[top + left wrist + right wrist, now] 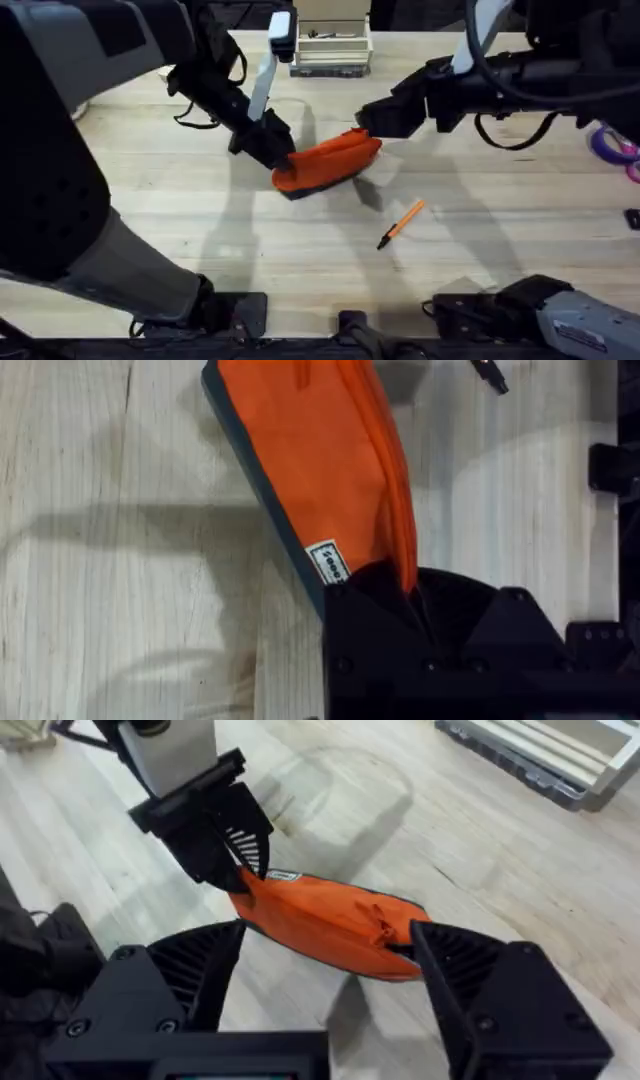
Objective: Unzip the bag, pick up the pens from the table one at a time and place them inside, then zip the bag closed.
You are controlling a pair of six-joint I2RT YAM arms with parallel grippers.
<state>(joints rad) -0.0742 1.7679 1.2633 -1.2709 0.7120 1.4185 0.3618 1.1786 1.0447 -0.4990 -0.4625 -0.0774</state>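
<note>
one orange bag (328,162), one pen (401,223), one table (200,210), two arms

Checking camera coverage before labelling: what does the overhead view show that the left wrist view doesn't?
Overhead alone: the whole orange pen lying loose on the table, the right hand open by the pouch's far end, purple scissors. Left wrist alone: the pouch's white label. Both: the orange pencil pouch gripped by the left hand.

Robotics laboratory bench. A light wooden plank table (200,250) carries two dark robot arms mounted at its near edge, cables trailing across the surface. A pale tray of small parts (330,45) stands at the far edge; rolls of purple tape (612,145) lie at the right.
</note>
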